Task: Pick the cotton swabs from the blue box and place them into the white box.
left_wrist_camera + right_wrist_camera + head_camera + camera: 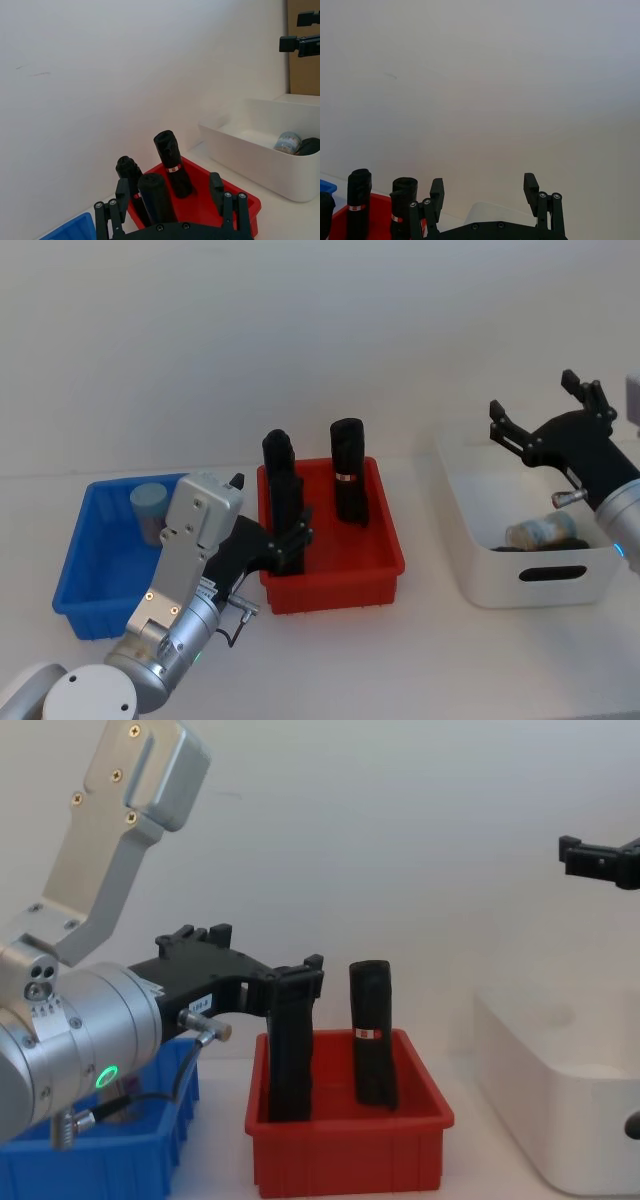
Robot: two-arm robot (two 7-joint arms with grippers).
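A cotton swabs tub (150, 510) with a pale lid stands at the back of the blue box (88, 545) on the left. Another cotton swabs tub (540, 532) lies on its side inside the white box (478, 530) on the right, also seen as the tub (287, 142) in the left wrist view. My left gripper (298, 538) is open and empty, hovering between the blue box and the red bin, right beside a black block. My right gripper (535, 398) is open and empty, raised above the white box's back edge.
A red bin (345, 575) sits in the middle between the two boxes and holds tall black blocks (349, 483) standing upright. A dark object (309, 146) lies next to the tub in the white box. A plain wall closes the back.
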